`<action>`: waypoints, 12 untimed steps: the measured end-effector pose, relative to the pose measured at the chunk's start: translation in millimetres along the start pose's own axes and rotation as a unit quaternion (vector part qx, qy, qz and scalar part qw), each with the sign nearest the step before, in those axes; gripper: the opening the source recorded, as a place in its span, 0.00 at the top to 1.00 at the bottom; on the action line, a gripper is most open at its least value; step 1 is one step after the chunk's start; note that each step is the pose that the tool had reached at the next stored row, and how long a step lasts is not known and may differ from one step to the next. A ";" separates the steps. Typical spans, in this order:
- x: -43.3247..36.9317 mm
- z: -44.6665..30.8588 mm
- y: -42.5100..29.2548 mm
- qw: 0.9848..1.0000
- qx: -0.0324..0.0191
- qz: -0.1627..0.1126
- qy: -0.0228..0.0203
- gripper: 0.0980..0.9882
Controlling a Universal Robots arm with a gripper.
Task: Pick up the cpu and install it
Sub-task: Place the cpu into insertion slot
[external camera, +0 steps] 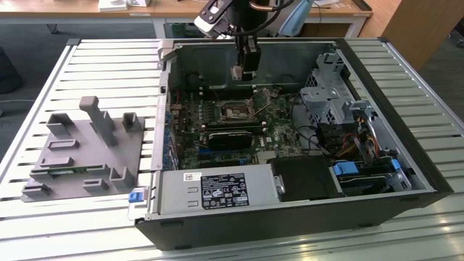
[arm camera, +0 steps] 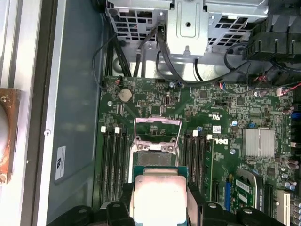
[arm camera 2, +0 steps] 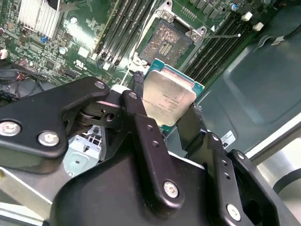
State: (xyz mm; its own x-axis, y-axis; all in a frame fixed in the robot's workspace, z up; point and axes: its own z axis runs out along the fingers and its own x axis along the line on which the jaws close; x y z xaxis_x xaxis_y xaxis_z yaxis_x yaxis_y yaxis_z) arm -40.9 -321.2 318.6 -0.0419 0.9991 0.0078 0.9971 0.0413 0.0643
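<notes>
My gripper [external camera: 245, 72] hangs inside the open computer case, above the motherboard's rear part, shut on the cpu. In both wrist views the cpu [arm camera 2: 170, 98] [arm camera: 157, 194] is a flat square chip with a silver-grey metal top and a thin green rim, pinched at two opposite edges by the black fingers [arm camera 2: 137, 92] [arm camera: 123, 195]. The open cpu socket [arm camera 2: 165, 40] [arm camera: 155, 147] [external camera: 236, 112], with its metal bracket swung up, lies on the board a short way beyond the chip. The chip is in the air, apart from the socket.
Memory slots [arm camera: 113, 160] flank the socket on both sides. A metal drive cage [external camera: 327, 97] and loose cables [arm camera: 141, 56] fill the case on the exterior view's right. A power supply [external camera: 217, 190] sits at the near wall. A grey tray [external camera: 80, 157] lies outside on the exterior view's left.
</notes>
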 end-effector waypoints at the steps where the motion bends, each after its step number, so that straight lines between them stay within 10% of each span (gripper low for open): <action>1: 0.0 1.7 -1.2 1.000 0.000 0.000 0.000 0.51; 12: 0.2 15.6 -2.8 1.000 0.000 0.000 0.000 0.51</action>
State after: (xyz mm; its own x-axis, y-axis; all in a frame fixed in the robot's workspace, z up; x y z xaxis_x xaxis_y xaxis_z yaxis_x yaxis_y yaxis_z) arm -42.7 -320.9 302.9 -0.0421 0.9991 0.0078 0.9971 0.0415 0.0642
